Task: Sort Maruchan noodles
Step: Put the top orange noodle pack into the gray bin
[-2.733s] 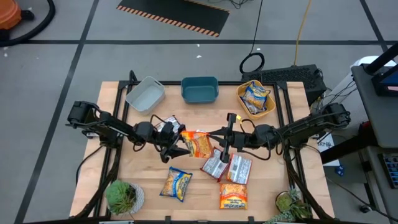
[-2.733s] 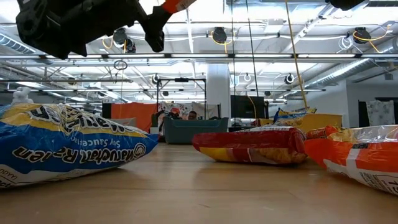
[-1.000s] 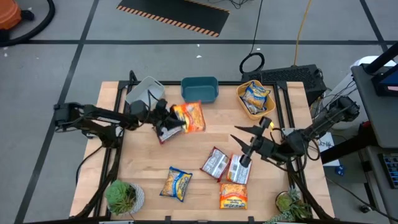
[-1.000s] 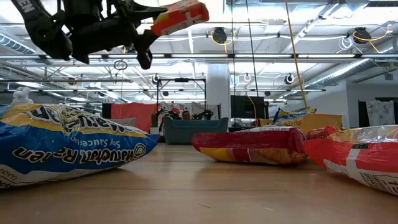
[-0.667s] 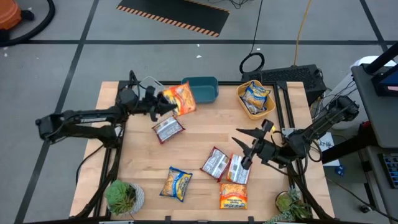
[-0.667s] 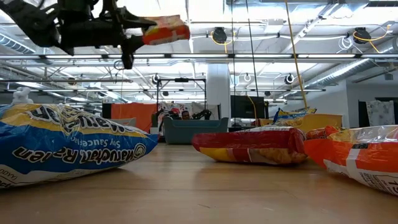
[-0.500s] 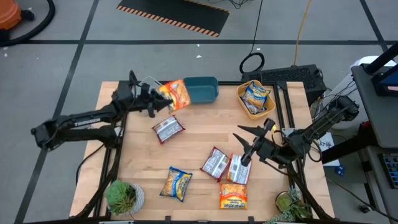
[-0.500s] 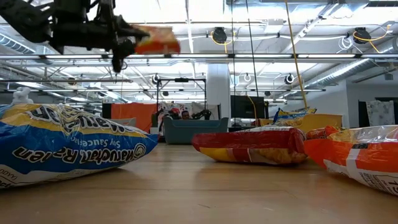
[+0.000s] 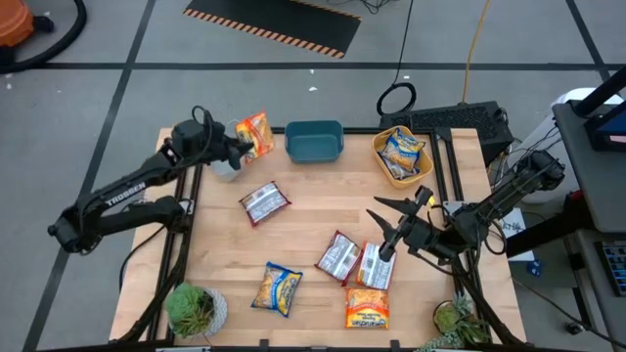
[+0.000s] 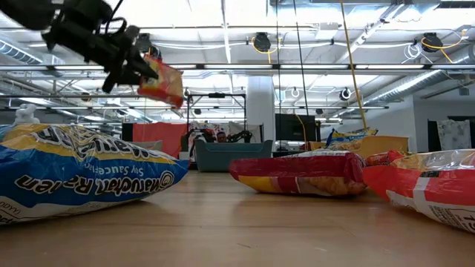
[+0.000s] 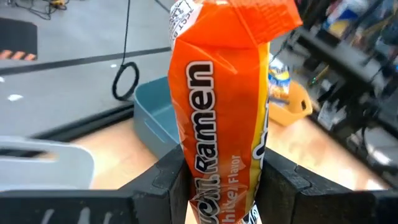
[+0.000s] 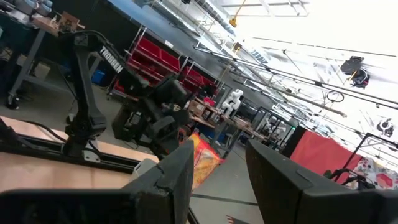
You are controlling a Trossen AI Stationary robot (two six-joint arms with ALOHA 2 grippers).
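Holding an orange packet (image 9: pixel 255 134) pinched upright between my fingers, my left gripper (image 9: pixel 238 147) hangs in the air over the far left corner of the table (image 9: pixel 293 235). In the left wrist view the grey tub (image 11: pixel 43 168) sits just below and to one side of my fingers, and the teal tub (image 11: pixel 152 118) lies a little beyond the packet. I judge this step to be carrying the packet to its tub. To do it well I should centre the packet over the tub's open mouth, lower until its bottom edge is inside the walls, and only then let go; dropped from height, a light plastic packet may flutter or catch the rim.

My right gripper (image 9: pixel 391 228) waits with its fingers spread wide, high over the near right part of the table, just beside two silver-white packets (image 9: pixel 357 262). Another silver-white packet (image 9: pixel 262 202) lies between my two grippers. Nearer the front edge lie a yellow-and-blue packet (image 9: pixel 278 289) and a second orange packet (image 9: pixel 367 308). The yellow tub (image 9: pixel 402 156) beyond my right gripper already holds yellow-and-blue packets.
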